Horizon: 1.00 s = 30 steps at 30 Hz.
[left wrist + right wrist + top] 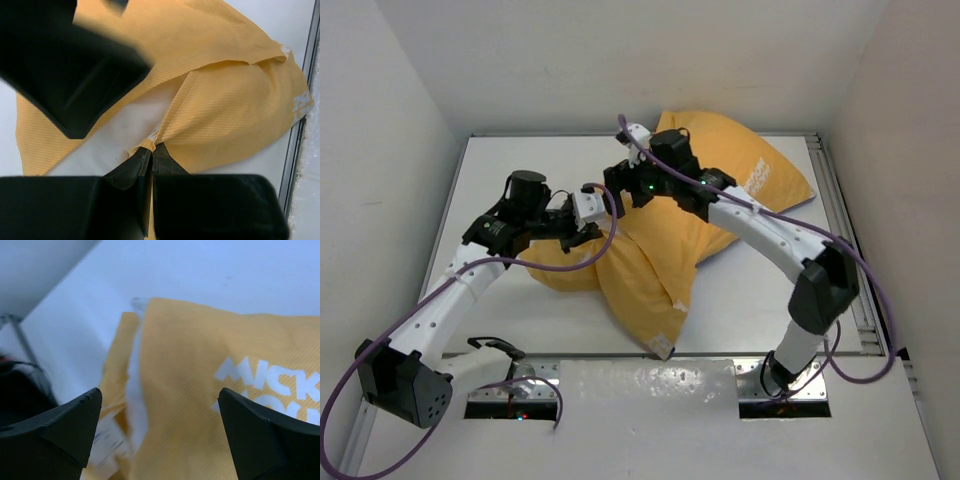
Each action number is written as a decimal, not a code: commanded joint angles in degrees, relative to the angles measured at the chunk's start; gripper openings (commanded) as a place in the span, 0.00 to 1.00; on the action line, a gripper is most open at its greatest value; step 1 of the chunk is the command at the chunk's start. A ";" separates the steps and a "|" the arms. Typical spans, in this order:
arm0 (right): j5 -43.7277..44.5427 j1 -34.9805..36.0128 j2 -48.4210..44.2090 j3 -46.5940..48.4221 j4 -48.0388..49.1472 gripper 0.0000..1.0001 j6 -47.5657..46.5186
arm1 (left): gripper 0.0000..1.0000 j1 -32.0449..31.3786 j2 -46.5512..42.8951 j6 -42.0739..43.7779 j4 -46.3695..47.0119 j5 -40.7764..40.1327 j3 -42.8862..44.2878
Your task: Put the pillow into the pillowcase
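White table (pixel 750 300), pillowcase (pixel 640 280) edge pinched in shut left hand (pixel 151 152), right hand (pixel 159 395) wide open above.

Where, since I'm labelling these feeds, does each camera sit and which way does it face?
Top: above and behind, looking down on table and pillowcase; left arm, right arm show.
Left wrist: on left arm, looking along shut left gripper pinching pillowcase.
Right wrist: on right arm, looking past open right gripper at pillowcase lettering.
Shared: all see the pillowcase.

White arms (pixel 765 230), black joints (pixel 823 287), purple cables (pixel 610 232)
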 commanded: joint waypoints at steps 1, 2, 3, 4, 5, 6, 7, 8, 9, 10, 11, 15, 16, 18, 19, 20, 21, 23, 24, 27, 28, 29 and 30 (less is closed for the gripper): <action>11.65 0.37 7.02 1.74 -4.20 0.99 -0.21 | 0.00 -0.43 -2.81 2.72 -0.10 4.07 1.08; 11.85 0.54 8.42 2.18 -4.55 0.99 -0.64 | 0.00 -0.60 -2.99 3.69 -1.23 4.77 0.90; 11.33 0.72 9.92 2.71 -4.90 0.99 -0.99 | 0.00 -0.69 -3.16 3.87 -1.77 4.86 0.81; 10.54 1.24 12.89 3.67 -5.34 0.99 -1.43 | 0.00 -0.86 -3.51 4.22 -2.21 4.86 0.64; 8.61 1.77 14.14 4.03 -5.95 0.99 -2.74 | 0.00 -0.95 -3.69 5.01 -3.00 4.43 0.20; 8.25 2.38 15.20 4.03 -6.05 0.99 -3.63 | 0.00 -1.04 -3.78 5.45 -3.18 4.07 -0.06; 8.42 3.52 16.86 3.16 -5.87 0.99 -4.50 | 0.00 -1.04 -3.96 5.98 -3.27 3.64 -0.67; 9.46 3.88 17.66 2.20 -5.26 0.99 -5.21 | 0.00 -1.04 -4.13 6.16 -3.44 2.50 -0.86; 10.08 3.80 18.89 0.71 -5.00 0.91 -4.87 | 0.00 -1.13 -4.05 6.42 -3.62 2.23 -1.12; 10.70 3.36 19.42 -0.09 -4.65 0.79 -4.08 | 0.00 -1.13 -4.04 6.94 -3.71 1.96 -1.47; 10.53 2.84 19.34 -1.14 -3.51 0.61 -2.07 | 0.00 -1.13 -3.96 7.30 -4.14 1.53 -1.56; 6.51 -2.86 13.55 -13.86 8.78 0.00 5.58 | 0.39 -0.96 -2.73 5.73 -4.59 -0.76 -0.95; 5.09 -3.84 11.27 -15.29 12.11 0.00 6.99 | 0.98 -0.78 -2.47 1.54 -2.58 -3.81 -0.34; -0.25 -6.30 9.41 -17.93 14.59 0.00 7.61 | 1.00 0.62 -1.76 -7.59 2.77 -11.35 -0.42; -2.02 -7.01 7.75 -18.72 17.22 0.00 7.96 | 1.00 1.59 -1.41 -13.38 6.36 -18.53 -0.42; -4.39 -7.62 6.95 -19.43 18.29 0.00 8.40 | 1.00 3.86 -0.19 -14.48 7.44 -20.69 -0.50; -5.11 -7.80 6.25 -20.57 19.34 0.00 9.02 | 1.00 4.66 0.61 -15.28 8.15 -22.37 -0.77; -6.34 -7.72 5.10 -20.93 21.28 0.00 10.42 | 1.00 5.02 4.03 -14.15 6.41 -23.62 -0.25; -7.56 -7.72 4.75 -21.10 22.59 0.00 12.17 | 1.00 4.59 4.91 -14.49 5.44 -25.44 -0.07; -8.63 -7.89 2.91 -22.68 26.89 0.00 16.04 | 1.00 2.22 8.43 -16.42 8.31 -34.81 -2.07; -8.63 -8.15 2.38 -23.04 27.69 0.00 16.84 | 1.00 2.21 9.65 -16.78 9.81 -37.30 -2.70; -8.63 -8.50 1.24 -23.56 28.14 0.00 17.45 | 1.00 2.56 10.19 -17.22 11.05 -39.07 -3.22; -8.81 -8.68 0.88 -23.74 29.10 0.00 18.68 | 1.00 2.91 10.72 -17.13 12.45 -39.61 -3.58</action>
